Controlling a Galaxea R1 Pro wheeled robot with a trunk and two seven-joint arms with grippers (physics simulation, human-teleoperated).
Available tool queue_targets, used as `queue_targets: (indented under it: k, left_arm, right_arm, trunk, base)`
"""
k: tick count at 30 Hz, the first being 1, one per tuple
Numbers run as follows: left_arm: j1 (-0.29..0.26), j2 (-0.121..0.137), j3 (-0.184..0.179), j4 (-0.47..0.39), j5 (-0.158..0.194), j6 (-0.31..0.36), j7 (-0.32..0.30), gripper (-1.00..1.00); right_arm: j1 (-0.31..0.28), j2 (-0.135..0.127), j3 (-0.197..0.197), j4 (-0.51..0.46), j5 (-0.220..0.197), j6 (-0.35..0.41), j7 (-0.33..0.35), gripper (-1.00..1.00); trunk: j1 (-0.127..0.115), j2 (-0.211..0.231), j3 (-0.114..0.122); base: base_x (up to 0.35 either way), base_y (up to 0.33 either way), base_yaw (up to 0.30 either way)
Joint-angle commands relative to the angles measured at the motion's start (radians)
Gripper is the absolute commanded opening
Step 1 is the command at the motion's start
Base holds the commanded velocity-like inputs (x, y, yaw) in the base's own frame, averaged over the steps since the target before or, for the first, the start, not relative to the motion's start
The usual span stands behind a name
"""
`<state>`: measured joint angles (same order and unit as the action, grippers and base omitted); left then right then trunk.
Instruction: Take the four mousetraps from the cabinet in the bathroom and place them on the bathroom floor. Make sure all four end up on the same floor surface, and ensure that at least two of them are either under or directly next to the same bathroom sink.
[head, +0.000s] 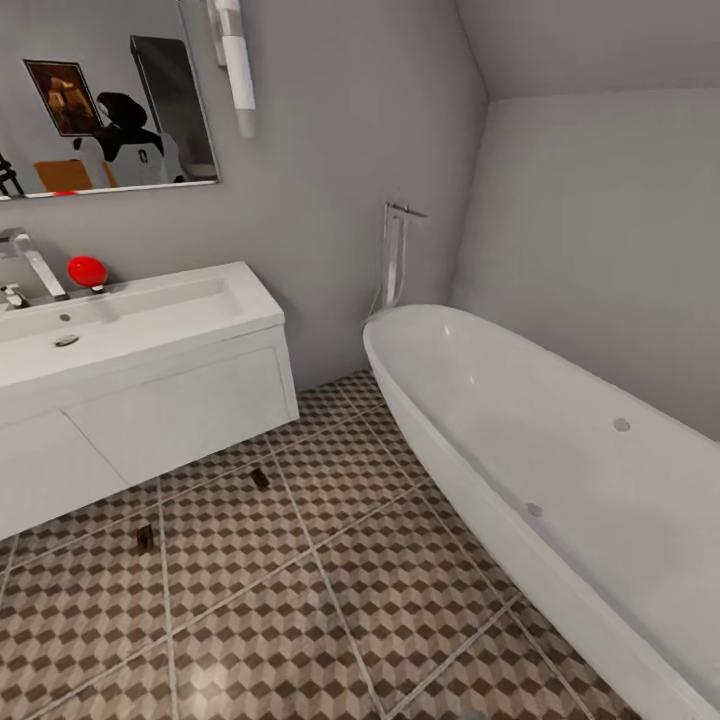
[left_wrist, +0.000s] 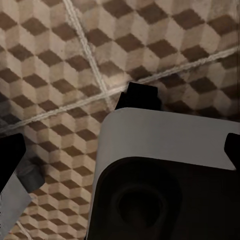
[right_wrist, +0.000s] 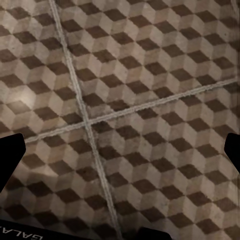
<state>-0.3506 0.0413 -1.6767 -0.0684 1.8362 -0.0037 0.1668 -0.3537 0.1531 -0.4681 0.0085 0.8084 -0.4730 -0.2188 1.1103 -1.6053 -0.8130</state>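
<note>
Both grippers hang over the bathroom floor (right_wrist: 150, 100). In each wrist view the dark fingertips sit at opposite edges, spread wide, with only floor between them in the right view and a white-and-black object showing between them in the left. The head view adds what those miss: two mousetraps, one (head: 260, 478) just below the sink (head: 150, 400) front, another (head: 144, 538) nearby on the tiles. One white bathtub (head: 540, 450) stands well apart.

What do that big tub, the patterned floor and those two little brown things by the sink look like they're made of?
The bathtub looks like glossy white acrylic or enamel: smooth, with soft highlights. The bathroom floor looks like matte printed ceramic tile, given its pale grout lines. The two mousetraps look like brown wood with dark parts, though they are too small to be sure.
</note>
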Motion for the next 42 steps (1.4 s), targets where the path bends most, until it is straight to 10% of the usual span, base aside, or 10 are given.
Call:
queue_targets:
  k: [1,42]
  left_arm:
    - [-0.001,0.001,-0.007,-0.004,0.005,-0.001,0.008,1.00]
    - [-0.001,-0.005,-0.008,-0.006,0.003,-0.004,0.010,1.00]
  right_arm:
    - [-0.001,0.000,-0.006,0.001,0.011,-0.001,-0.007,1.00]
    - [-0.001,0.000,-0.006,0.004,0.014,-0.001,-0.005,1.00]
  trunk:
    - [0.000,0.000,0.001]
    - [0.000,0.000,0.055]
  base:
    - [0.000,0.000,-0.200]
    - [0.000,0.000,-0.207]
